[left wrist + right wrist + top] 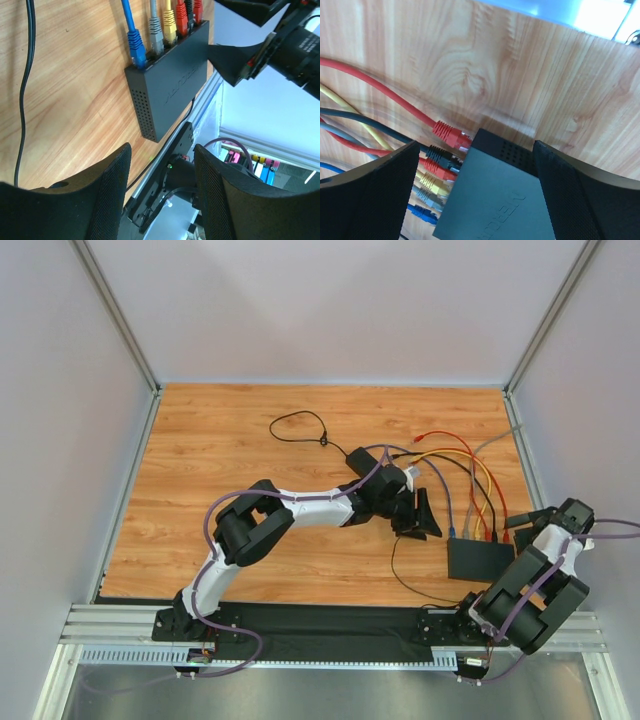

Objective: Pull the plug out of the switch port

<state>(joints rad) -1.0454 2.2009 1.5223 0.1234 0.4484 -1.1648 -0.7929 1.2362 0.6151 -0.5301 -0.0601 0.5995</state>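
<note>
Wood-grain counter carried the switch near its right front, row of plugs seated along its far edge. Left tool gaped empty beside it; right tool hung open above the red plug. Unbraced, the switch might have slid with the cable.

Warm wood-grain rectangular tabletop enclosed by 3 plain pale grey panel walls.
2 silver aluminium corner posts rise from the tabletop's far corners; a ribbed silver aluminium rail lines its near edge; soft, even light.
</note>
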